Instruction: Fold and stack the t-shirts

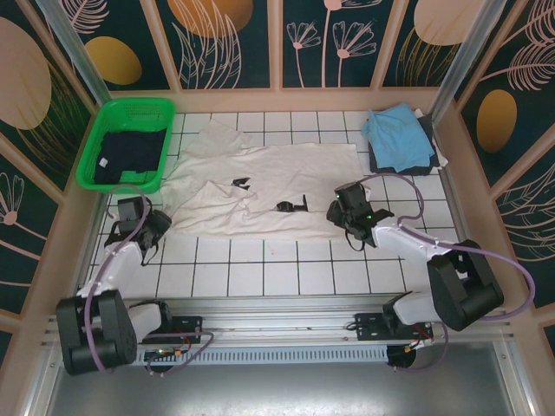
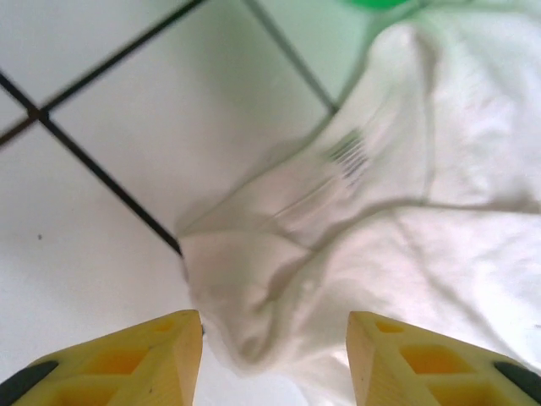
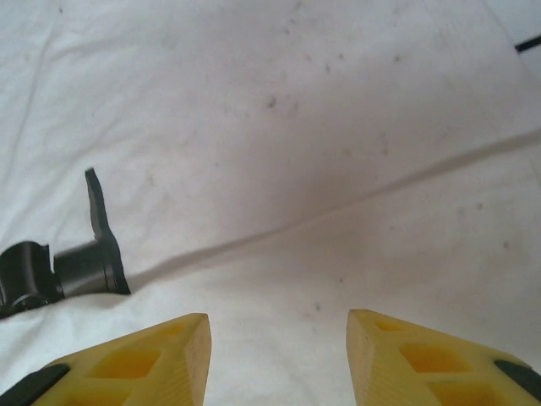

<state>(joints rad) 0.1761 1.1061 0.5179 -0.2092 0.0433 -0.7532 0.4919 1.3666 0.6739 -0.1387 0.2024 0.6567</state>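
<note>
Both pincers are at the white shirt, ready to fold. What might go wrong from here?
1. Small black pieces lie on the cream-white shirt. A fold would likely trap them inside or flick them off.
2. The cloth between the fingers of the open left pincer is bunched. A grab there may catch only a wrinkle and give a crooked fold.
3. The open right pincer is over flat cloth, so it may pinch up a ridge.

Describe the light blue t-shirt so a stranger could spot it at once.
Start at the white tiled table and look to its far right corner. There the light blue t-shirt lies on top of a dark grey one. It is the only blue cloth, far smaller than the cream-white shirt spread mid-table.
</note>
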